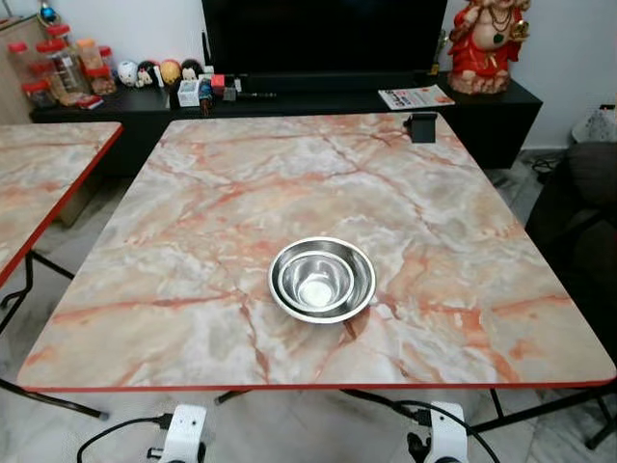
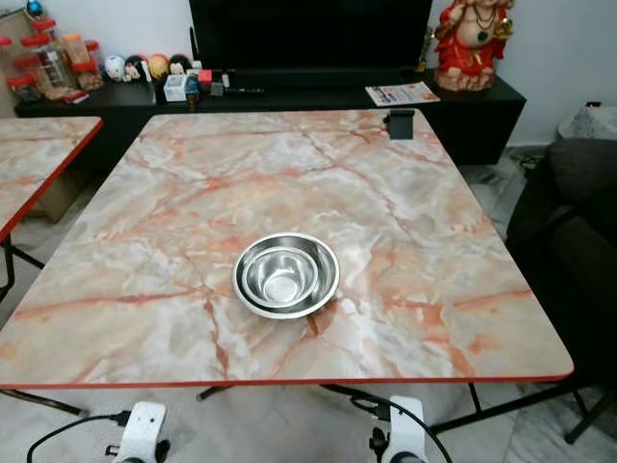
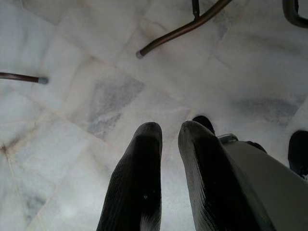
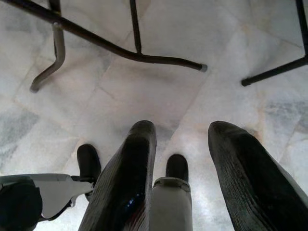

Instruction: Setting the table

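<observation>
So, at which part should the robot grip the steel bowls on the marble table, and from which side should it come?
Probably at the rim. The steel bowls, seemingly two nested, sit upright with the mouth open upward, so one finger can go inside and one outside. Coming from above at the near edge looks easiest, since they stand closer to the robot's side of the marble table.

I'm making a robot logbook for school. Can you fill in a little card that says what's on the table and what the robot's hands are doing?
table: marble-look table with red edge
on table: stacked steel bowls, near the front, empty
far corner: small black object
left gripper: hanging low over the floor, fingers a little apart, holding nothing
right gripper: hanging low over the floor, open, holding nothing
behind table: black cabinet
</observation>
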Controlling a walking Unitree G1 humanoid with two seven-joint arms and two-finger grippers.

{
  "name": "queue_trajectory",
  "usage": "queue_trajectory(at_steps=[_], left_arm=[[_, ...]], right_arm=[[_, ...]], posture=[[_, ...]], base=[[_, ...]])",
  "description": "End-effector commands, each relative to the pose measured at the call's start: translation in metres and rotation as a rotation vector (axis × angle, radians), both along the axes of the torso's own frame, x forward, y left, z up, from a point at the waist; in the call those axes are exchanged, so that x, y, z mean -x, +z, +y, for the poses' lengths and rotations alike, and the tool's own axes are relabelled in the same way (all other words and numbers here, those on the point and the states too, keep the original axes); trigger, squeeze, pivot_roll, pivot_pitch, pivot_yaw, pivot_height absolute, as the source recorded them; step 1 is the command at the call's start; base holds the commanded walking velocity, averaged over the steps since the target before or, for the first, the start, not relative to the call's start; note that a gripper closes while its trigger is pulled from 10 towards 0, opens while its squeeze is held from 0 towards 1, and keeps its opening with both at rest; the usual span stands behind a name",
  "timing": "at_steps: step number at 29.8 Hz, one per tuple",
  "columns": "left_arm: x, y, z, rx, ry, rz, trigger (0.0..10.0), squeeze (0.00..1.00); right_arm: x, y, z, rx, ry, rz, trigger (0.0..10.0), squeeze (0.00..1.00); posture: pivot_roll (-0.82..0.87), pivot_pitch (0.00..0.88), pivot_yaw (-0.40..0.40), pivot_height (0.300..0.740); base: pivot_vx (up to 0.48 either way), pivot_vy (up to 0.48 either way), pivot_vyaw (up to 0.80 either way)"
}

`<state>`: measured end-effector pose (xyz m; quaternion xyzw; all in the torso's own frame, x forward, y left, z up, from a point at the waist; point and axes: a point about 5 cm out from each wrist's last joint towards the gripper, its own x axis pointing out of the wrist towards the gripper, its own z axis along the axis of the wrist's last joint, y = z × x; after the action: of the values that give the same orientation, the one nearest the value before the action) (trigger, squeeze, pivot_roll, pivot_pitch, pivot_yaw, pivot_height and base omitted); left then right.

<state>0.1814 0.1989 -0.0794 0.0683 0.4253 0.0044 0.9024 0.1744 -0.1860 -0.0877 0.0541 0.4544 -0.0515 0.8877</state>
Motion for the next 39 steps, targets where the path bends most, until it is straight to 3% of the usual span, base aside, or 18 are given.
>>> queue_trajectory(at_steps=[1, 15, 30, 39], left_arm=[[0.002, -0.001, 0.004, -0.001, 0.034, 0.004, 10.0, 0.00], [0.013, -0.004, 0.017, -0.025, 0.133, 0.031, 10.0, 0.00], [0.013, -0.004, 0.022, -0.029, 0.157, 0.028, 10.0, 0.00], [0.015, -0.004, 0.022, -0.032, 0.164, 0.033, 10.0, 0.00]], right_arm=[[-0.004, 0.002, 0.000, -0.004, -0.012, -0.011, 10.0, 0.00], [-0.006, 0.002, 0.001, -0.002, -0.005, -0.013, 10.0, 0.00], [-0.006, 0.002, 0.005, 0.008, 0.017, -0.007, 10.0, 0.00], [-0.008, 0.003, 0.005, 0.000, 0.013, -0.016, 10.0, 0.00]], posture=[[0.00, 0.000, 0.032, 0.732], [0.02, 0.000, 0.026, 0.732], [0.02, 0.000, 0.033, 0.732], [0.02, 0.000, 0.028, 0.732]], base=[[0.000, 0.472, 0.00], [0.000, 0.474, 0.00], [0.000, 0.474, 0.00], [0.000, 0.474, 0.41]])
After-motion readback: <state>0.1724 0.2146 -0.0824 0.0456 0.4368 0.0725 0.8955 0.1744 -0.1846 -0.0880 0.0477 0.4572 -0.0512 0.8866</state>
